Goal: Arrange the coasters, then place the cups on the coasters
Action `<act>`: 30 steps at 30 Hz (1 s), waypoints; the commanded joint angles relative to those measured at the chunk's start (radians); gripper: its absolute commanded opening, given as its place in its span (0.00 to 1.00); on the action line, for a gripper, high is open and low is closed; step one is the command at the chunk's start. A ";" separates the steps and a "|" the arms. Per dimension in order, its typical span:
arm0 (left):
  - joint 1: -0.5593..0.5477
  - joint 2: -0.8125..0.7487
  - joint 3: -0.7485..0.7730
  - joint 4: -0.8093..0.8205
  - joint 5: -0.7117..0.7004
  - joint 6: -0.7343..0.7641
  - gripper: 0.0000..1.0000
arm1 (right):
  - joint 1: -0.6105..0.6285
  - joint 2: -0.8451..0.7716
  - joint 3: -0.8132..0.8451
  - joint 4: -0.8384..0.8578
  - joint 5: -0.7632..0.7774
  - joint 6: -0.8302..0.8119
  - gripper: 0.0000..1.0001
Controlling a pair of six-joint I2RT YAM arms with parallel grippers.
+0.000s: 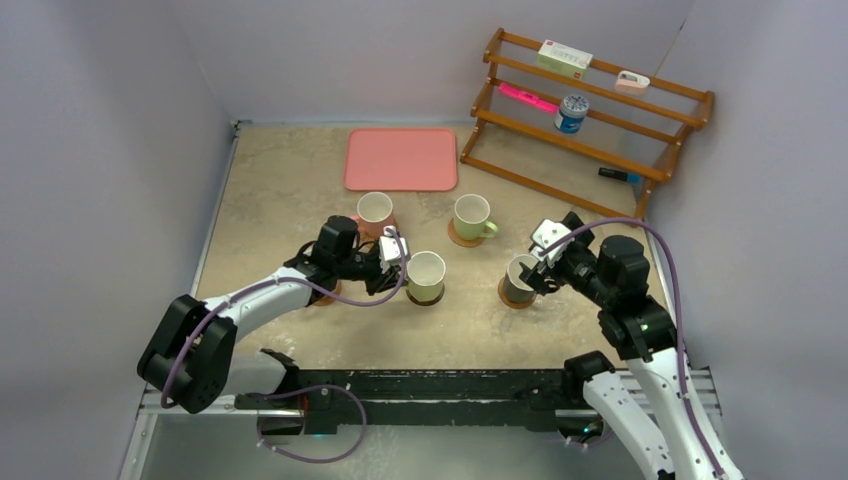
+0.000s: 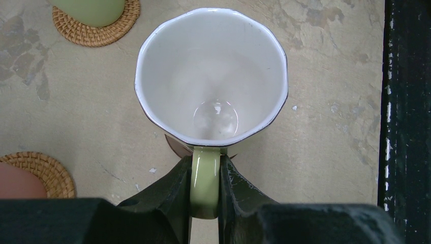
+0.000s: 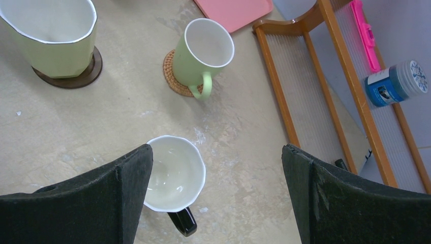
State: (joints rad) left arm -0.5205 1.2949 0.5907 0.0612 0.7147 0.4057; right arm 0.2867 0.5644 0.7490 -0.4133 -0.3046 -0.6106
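My left gripper [image 2: 206, 168] is shut on the handle of the pale yellow cup [image 2: 211, 71], which stands on the dark brown coaster [image 3: 76, 76] mid-table [image 1: 425, 275]. A black cup [image 3: 175, 173] sits on a tan coaster [image 1: 505, 296]. My right gripper [image 3: 217, 150] hangs open above it, the cup lying beside the left finger [image 3: 127, 188]. Farther back, the light green cup [image 1: 470, 215] rests on a woven coaster [image 3: 173, 79]. A pink cup [image 1: 375, 210] stands on another woven coaster [image 2: 48, 170]. A brown disc edge [image 1: 328, 292] peeks out under my left arm.
A pink tray [image 1: 400, 158] lies at the back centre. A wooden rack [image 1: 585, 110] leans in the back right corner, holding a blue-and-white can [image 1: 571, 112], a pink item and a box. A black rail [image 1: 430, 385] runs along the near edge.
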 commanded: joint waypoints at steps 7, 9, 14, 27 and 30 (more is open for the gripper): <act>-0.008 -0.011 0.018 0.046 0.049 0.028 0.14 | -0.002 -0.003 0.001 0.010 0.004 -0.006 0.98; -0.008 -0.012 0.019 0.039 0.050 0.033 0.17 | -0.004 -0.003 0.001 0.008 0.004 -0.006 0.98; -0.008 -0.018 0.029 0.000 0.052 0.056 0.22 | -0.003 -0.003 0.001 0.007 0.004 -0.008 0.98; -0.008 -0.086 0.028 -0.096 0.032 0.116 0.78 | -0.003 -0.007 0.008 -0.001 0.002 -0.008 0.98; -0.008 -0.126 0.029 -0.122 0.012 0.126 0.82 | -0.003 -0.012 0.010 -0.004 0.004 -0.008 0.98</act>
State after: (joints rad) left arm -0.5205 1.2293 0.5915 -0.0250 0.7246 0.4946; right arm 0.2867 0.5613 0.7490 -0.4152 -0.3046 -0.6132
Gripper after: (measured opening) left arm 0.802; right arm 0.983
